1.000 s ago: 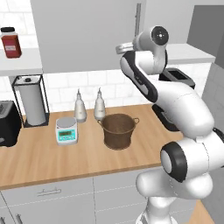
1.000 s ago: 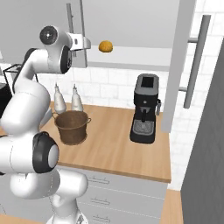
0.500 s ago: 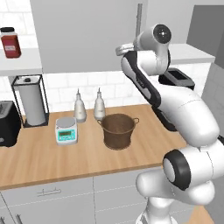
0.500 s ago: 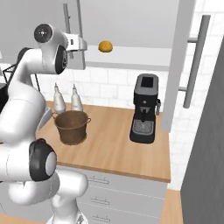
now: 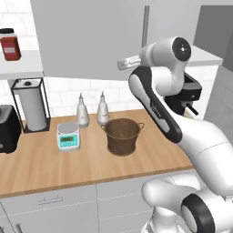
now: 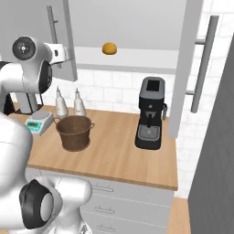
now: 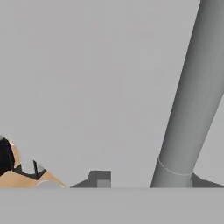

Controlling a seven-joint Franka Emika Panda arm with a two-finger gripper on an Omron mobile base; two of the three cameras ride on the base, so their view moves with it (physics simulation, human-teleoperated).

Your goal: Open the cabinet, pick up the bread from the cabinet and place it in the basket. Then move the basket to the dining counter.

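Observation:
The cabinet (image 6: 137, 23) stands with both doors swung out. The bread (image 6: 109, 48), a small golden lump, lies on its shelf. My gripper (image 7: 148, 179) is up at the left door (image 5: 91, 36). The door's bar handle (image 7: 192, 96) runs between the parted fingertips, nearer one of them and apart from the other (image 7: 99, 177). From the base, the gripper (image 5: 122, 64) points at that door's face, and the gripper (image 6: 61, 52) sits at the door's edge. The brown woven basket (image 5: 122, 135) stands on the worktop below, with nothing visible inside. The dining counter is out of view.
A black coffee machine (image 6: 151, 119) stands under the open right door (image 6: 187, 68). Two bottles (image 5: 91, 110) and a white scale (image 5: 68, 135) sit left of the basket. Further left are a paper towel holder (image 5: 29, 104) and a toaster (image 5: 7, 129). A red jar (image 5: 10, 44) is on a shelf.
The hand has moved a little left and down along the left door, and that door stands slightly wider. Bread and basket have not moved.

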